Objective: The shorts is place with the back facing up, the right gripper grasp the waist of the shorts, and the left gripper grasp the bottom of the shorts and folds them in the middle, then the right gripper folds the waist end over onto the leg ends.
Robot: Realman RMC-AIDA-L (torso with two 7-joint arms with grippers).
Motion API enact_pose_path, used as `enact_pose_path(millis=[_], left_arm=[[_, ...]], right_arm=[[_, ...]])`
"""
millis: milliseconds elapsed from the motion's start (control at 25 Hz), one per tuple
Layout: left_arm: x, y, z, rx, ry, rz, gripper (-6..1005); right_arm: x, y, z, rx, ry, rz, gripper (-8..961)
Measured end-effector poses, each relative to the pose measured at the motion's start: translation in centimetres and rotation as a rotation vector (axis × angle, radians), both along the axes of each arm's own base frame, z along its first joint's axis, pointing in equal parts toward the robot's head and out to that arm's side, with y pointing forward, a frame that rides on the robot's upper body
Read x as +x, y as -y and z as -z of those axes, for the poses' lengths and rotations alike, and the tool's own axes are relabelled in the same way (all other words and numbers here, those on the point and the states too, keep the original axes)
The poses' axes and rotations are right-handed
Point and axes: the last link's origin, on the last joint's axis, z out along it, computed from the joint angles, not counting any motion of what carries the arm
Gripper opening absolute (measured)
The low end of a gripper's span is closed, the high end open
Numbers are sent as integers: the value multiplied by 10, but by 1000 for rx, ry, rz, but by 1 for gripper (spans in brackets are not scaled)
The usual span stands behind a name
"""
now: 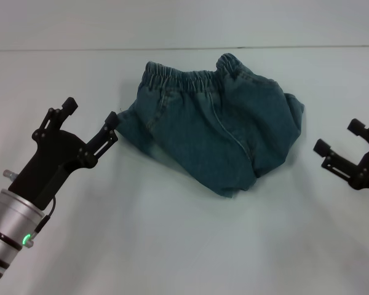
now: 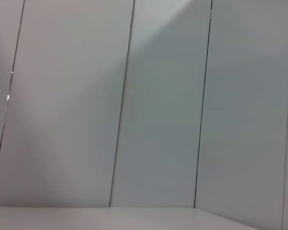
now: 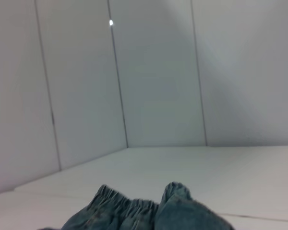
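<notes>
While the shorts [image 1: 212,132] already lay bunched into a rough folded bundle on the white table [image 1: 172,246], neither claw had hold of them, so I'd guess the job was either nearly done or the fold came out sloppy. The gathered waist [image 1: 190,78] ran along the far edge of the bundle, with one bit of it flipped up toward the right end, and the denim narrowed to a point on the near side. I couldn't pick out the leg ends or the back pockets for sure, so whether the waist really got laid over the hems is hard to call; it looked more like a lumpy heap than a tidy stack. The left gripper [image 1: 91,122] sat just beside the left corner of the shorts, fingers spread apart, held well above the level of the cloth and not gripping anything. The right gripper [image 1: 340,140] hung well off to the right of the shorts, also spread wide and empty. Nothing else sat near the shorts, just the plain panelled wall [image 3: 158,72] behind them, so nothing blocked a re-grab if the fold needed straightening.
</notes>
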Motion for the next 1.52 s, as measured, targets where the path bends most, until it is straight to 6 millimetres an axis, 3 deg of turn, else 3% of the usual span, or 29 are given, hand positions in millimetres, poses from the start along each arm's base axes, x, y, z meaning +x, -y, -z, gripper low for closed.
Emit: enact_pose_path(millis=[520,760,1520], left_arm=[[-5,3,-2,36,27,-48,900],[-11,16,-6,197,42,-146,900],[-7,20,0,242,-15,-150,901]], right_arm=[[13,8,-15,167,-86,86,956],[19,23,-21,334,-140,140,956],[22,40,-12,487,-151,246,956]])
